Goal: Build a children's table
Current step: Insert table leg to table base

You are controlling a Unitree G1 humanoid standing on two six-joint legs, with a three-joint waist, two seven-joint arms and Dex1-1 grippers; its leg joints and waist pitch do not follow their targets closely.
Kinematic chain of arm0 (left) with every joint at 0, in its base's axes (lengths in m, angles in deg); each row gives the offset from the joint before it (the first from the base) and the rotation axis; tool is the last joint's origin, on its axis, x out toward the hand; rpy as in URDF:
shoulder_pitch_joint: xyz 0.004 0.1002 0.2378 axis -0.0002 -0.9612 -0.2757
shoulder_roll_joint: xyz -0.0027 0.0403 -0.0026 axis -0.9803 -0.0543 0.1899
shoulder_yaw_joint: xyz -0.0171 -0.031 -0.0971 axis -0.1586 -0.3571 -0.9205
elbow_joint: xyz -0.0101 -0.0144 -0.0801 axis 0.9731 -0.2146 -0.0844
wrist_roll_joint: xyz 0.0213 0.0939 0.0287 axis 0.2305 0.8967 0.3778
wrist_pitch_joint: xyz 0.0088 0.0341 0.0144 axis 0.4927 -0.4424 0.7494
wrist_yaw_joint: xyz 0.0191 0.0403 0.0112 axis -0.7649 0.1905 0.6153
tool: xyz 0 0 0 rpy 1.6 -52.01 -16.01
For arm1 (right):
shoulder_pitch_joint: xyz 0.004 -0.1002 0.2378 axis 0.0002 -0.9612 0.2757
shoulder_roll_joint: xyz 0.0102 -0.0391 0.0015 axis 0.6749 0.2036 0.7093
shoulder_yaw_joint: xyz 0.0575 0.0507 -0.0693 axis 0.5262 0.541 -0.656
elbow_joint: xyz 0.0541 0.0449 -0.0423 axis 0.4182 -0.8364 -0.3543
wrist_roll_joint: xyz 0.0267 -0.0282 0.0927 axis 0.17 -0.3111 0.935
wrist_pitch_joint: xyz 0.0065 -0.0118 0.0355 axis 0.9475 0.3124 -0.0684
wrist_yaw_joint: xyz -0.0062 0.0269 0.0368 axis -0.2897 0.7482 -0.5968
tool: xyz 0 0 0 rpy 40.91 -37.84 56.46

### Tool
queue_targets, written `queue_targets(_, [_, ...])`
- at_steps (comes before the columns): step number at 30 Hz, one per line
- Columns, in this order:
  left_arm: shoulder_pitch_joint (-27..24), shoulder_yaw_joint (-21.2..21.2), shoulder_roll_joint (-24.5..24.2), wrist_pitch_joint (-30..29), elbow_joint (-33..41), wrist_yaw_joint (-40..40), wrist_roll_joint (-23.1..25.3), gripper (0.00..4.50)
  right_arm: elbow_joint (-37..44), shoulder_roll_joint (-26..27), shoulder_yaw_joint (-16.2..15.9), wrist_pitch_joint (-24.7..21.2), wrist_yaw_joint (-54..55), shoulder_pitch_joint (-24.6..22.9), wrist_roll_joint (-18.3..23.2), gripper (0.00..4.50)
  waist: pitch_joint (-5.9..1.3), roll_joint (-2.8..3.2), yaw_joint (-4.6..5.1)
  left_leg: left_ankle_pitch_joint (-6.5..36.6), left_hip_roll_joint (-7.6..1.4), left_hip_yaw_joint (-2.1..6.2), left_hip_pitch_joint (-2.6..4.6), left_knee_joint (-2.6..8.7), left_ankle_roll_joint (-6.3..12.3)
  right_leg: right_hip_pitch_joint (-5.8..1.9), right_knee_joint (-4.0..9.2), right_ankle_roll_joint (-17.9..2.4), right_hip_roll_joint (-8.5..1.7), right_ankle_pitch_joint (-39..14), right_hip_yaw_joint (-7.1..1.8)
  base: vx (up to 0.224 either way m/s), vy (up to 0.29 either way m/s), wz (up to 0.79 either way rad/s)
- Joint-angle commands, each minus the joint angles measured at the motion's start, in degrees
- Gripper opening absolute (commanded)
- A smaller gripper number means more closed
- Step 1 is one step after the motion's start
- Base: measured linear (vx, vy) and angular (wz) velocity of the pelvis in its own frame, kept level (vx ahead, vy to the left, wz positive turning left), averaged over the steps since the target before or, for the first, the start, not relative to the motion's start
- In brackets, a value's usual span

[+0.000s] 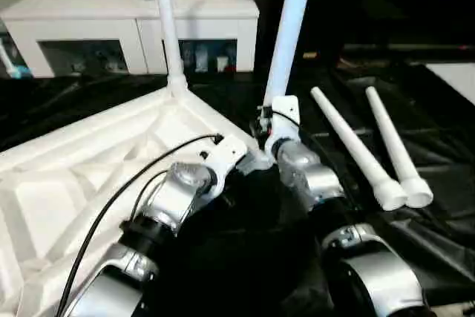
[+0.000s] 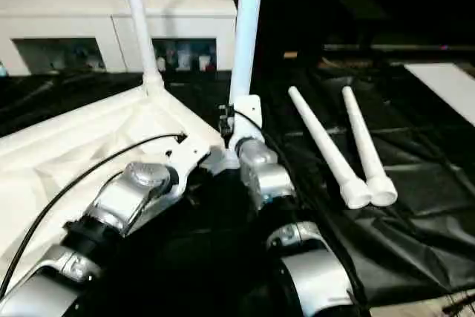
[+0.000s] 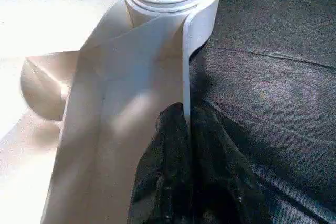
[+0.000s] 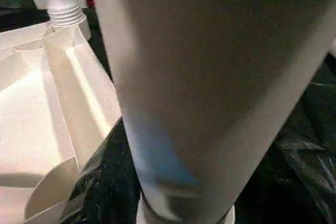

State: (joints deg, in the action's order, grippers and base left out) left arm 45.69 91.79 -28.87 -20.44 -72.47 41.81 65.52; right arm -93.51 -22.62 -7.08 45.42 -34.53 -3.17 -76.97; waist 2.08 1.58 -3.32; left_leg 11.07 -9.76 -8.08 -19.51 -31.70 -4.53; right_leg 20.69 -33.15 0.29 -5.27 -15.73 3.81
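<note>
Four legs: I am counting them all in the head views, two standing up from the tabletop and two lying loose on the desk.
Tabletop (image 1: 89, 161): it is lying upside down on the black-sheeted desk (image 1: 445, 183), ribbed underside facing up, filling the left of my view.
Far leg (image 1: 166, 20): it is standing upright in the far corner socket, its ribbed end seated there in the right wrist view.
Near leg (image 1: 289, 27): it is rising steeply, leaning a little to the right, from the tabletop's near right corner, directly above my right wrist.
Right gripper (image 1: 266, 130): it is sitting at the base of the near leg; I am seeing the leg pressed close against the wrist camera, the fingers standing about half apart, and I am reading that as a grip around the leg.
Left gripper (image 3: 185, 129): its black fingers (image 3: 163, 171) are pinched nearly together on the thin rim of the tabletop, one on each side of the wall, just beside a corner socket holding a ribbed leg end.
Loose legs (image 1: 356, 146) (image 1: 397, 146): they are lying side by side on the desk to the right of my right arm, wide ends toward me and almost touching.
Cabinet (image 1: 133, 27): it is standing behind the desk, white, with glass doors.
</note>
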Motion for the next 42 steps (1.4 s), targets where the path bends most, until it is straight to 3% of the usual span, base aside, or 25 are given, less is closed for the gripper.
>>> queue_targets(1, [0.3, 1.1, 0.2, 0.3, -1.1, 2.0, 1.8, 0.0, -7.6, 2.9, 0.0, -4.0, -0.8, -3.4, 0.9, 1.84, -1.29, 0.91, 0.4, 34.1, -2.57, 1.55, 0.71, 5.58, -3.53, -0.09, 5.1, -5.7, -3.17, -19.0, -2.02, 0.0, 0.0, 0.0])
queue_targets(4, [0.2, 1.2, -0.1, 1.0, -0.9, 1.4, 1.9, 0.0, -8.1, 3.0, 0.4, -3.6, -0.9, -3.0, 0.9, 1.84, -1.13, 0.77, 0.31, 34.5, -2.49, 1.24, 1.19, 5.44, -3.34, 0.53, 5.61, -5.3, -3.32, -21.8, -2.26, 0.0, 0.0, 0.0])
queue_targets(15, [-0.7, 2.4, -1.5, 2.4, 1.1, -1.6, 1.6, 0.0, -10.2, 3.0, 1.4, -2.1, -2.6, -1.4, 0.8, 1.84, -0.7, 1.26, 0.48, 37.8, -2.42, 1.53, 1.5, 5.7, -3.12, 0.85, 6.23, -3.5, -3.33, -26.8, -1.93, 0.0, 0.0, 0.0])
queue_targets(20, [-2.3, 4.4, -4.2, 7.1, 3.9, -7.6, 0.8, 0.0, -8.7, 1.0, -1.2, -2.6, -9.2, -1.6, -0.4, 1.84, -0.7, 1.39, 0.53, 37.6, -2.55, 1.69, 1.2, 5.81, -2.88, 0.84, 6.16, -3.6, -3.58, -26.7, -2.22, 0.0, 0.0, 0.0])
queue_targets(23, [-4.3, 4.8, -8.0, 8.6, 7.9, -13.0, -0.9, 0.0, -5.3, -2.5, -4.3, -5.3, -17.2, -2.6, -1.5, 1.84, -1.0, 1.35, 0.5, 34.6, -2.84, 1.39, 0.81, 5.82, -2.98, 0.56, 5.37, -5.5, -3.5, -20.7, -2.75, 0.0, 0.0, 0.0])
queue_targets(26, [-5.9, 3.6, -10.7, 8.1, 11.4, -17.5, -3.4, 0.0, -1.5, -6.1, -7.8, -7.1, -25.1, -3.8, -2.8, 1.84, -1.54, 1.1, 0.45, 26.9, -2.99, 0.84, -0.12, 5.6, -1.9, -0.59, 4.15, -8.3, -3.11, -11.3, -2.83, 0.06, -0.012, -0.03])
queue_targets(28, [-6.3, 3.4, -11.4, 8.2, 12.3, -18.5, -3.9, 0.0, -0.4, -6.9, -8.5, -7.3, -26.9, -4.2, -3.0, 1.84, -1.58, 1.02, 0.57, 26.3, -2.98, 0.42, 0.08, 5.35, -1.43, -0.17, 4.37, -9.2, -3.14, -13.6, -2.88, 0.027, -0.021, 0.01])
queue_targets(30, [-8.3, 3.3, -15.6, 12.8, 16.0, -24.1, -5.7, 0.0, 6.0, -11.2, -11.6, -8.7, -36.9, -6.7, -2.2, 1.84, -1.75, 0.83, 0.41, 25.5, -3.12, 0.33, 0.19, 5.2, -0.89, -0.23, 4.65, -9.0, -3.23, -15.8, -3.06, 0.071, -0.044, 0.03])
queue_targets(34, [-11.0, 2.9, -20.0, 17.1, 20.5, -30.5, -8.6, 0.0, 12.3, -15.7, -14.1, -9.4, -46.3, -9.8, -0.6, 1.84, -2.7, 0.66, 0.27, 11.6, -3.01, -0.3, -0.62, 4.1, 1.3, -1.28, 2.67, -13.4, -2.64, 3.7, -2.76, 0.095, -0.034, 0.03])
queue_targets(35, [-11.9, 2.6, -21.3, 17.9, 22.2, -32.6, -10.1, 0.0, 14.0, -17.4, -14.8, -9.6, -49.2, -10.9, -0.2, 1.84, -3.42, 0.7, -0.02, 4.8, -2.7, -0.46, -0.7, 3.14, 2.81, -1.81, 1.77, -14.6, -2.54, 12.8, -2.53, 0.097, -0.024, 0.01])
queue_targets(36, [-12.4, 2.4, -21.9, 18.2, 23.0, -33.6, -10.8, 0.0, 14.9, -18.3, -15.2, -9.8, -50.7, -11.4, 0.0, 1.84, -3.67, 0.8, -0.1, 1.3, -2.56, -0.52, -0.85, 2.64, 3.87, -1.92, 1.19, -15.0, -2.38, 18.0, -2.47, 0.106, -0.02, 0.03])
queue_targets(37, [-12.8, 2.4, -22.6, 18.4, 23.9, -34.4, -11.1, 0.0, 15.7, -19.2, -15.7, -9.5, -52.2, -12.0, 0.1, 1.84, -3.94, 0.84, -0.27, -4.6, -2.25, -0.75, -0.7, 1.83, 6.0, -1.68, 0.35, -16.1, -1.99, 26.9, -2.38, 0.095, -0.013, 0.06])
queue_targets(38, [-13.1, 2.4, -23.2, 18.7, 24.5, -35.1, -11.3, 0.0, 16.6, -20.2, -16.1, -9.2, -53.7, -12.6, 0.0, 1.84, -4.0, 0.77, -0.42, -7.9, -2.31, -0.8, -0.83, 1.37, 7.72, -1.51, -0.19, -16.8, -1.79, 31.8, -2.25, 0.095, -0.013, 0.06])
queue_targets(39, [-13.5, 2.6, -24.0, 19.2, 25.2, -36.2, -11.4, 0.0, 18.0, -21.4, -16.8, -9.4, -55.4, -13.3, -0.1, 1.84, -3.83, 0.87, -0.62, -7.7, -2.42, -0.77, -1.07, 1.28, 8.39, -1.48, -0.21, -17.0, -1.85, 31.1, -2.11, 0.058, -0.008, 0.05])
queue_targets(42, [-14.2, 3.0, -25.4, 20.2, 26.6, -38.3, -11.8, 0.0, 20.5, -23.7, -18.0, -9.5, -58.9, -14.7, 0.0, 1.84, -3.7, 0.88, -0.96, -3.3, -2.79, -0.78, -0.88, 1.59, 7.74, -1.69, 0.19, -16.6, -2.04, 24.4, -2.07, 0.0, 0.0, 0.0])
